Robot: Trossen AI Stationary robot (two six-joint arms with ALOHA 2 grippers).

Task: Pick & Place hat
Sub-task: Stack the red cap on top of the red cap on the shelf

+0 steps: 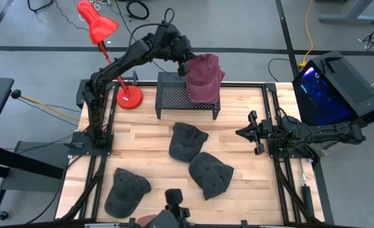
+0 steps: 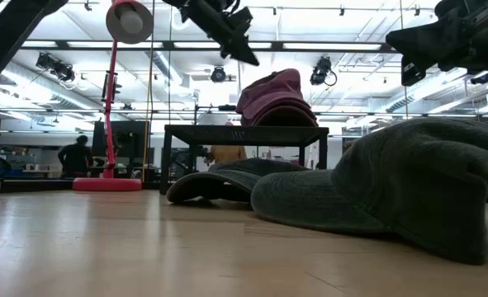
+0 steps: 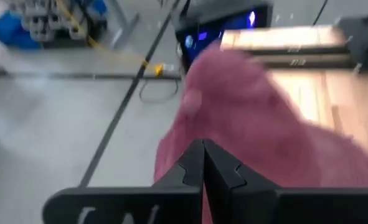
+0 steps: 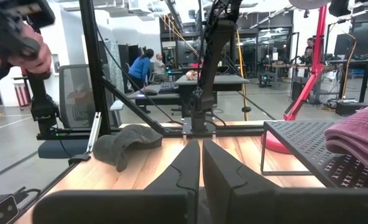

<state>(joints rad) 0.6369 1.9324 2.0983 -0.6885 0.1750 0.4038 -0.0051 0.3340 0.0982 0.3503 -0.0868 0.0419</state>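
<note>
Maroon cloth is what catches the eye from above: the maroon hat (image 1: 204, 77) lies draped over the right end of the black mesh rack (image 1: 174, 95) at the back of the wooden worktop (image 1: 149, 142), spilling a little past the rack's rear edge. The left pincer (image 1: 184, 65) sits right at the hat's far-left edge, the arm reaching in past the red desk lamp (image 1: 101, 30). Three dark grey hats (image 1: 187, 140) lie on the boards in front. The right pincer (image 1: 253, 132) waits over the worktop's right side, well apart from all of it.

From table height, the hat rests on the rack, and the left pincer hangs above and beside it — apparently clear of the cloth, though I can't be sure.

The left wrist camera shows its two fingers (image 3: 190, 171) pressed together with the maroon crown filling the space beyond; nothing lies between them.

The right wrist camera shows that pincer's fingers closed too, empty, pointed across the boards.

My guess is the placing is done or nearly so. To finish well, the left arm should lift straight up before swinging away, so no fingertip snags the brim and drags the hat off the back edge.
</note>
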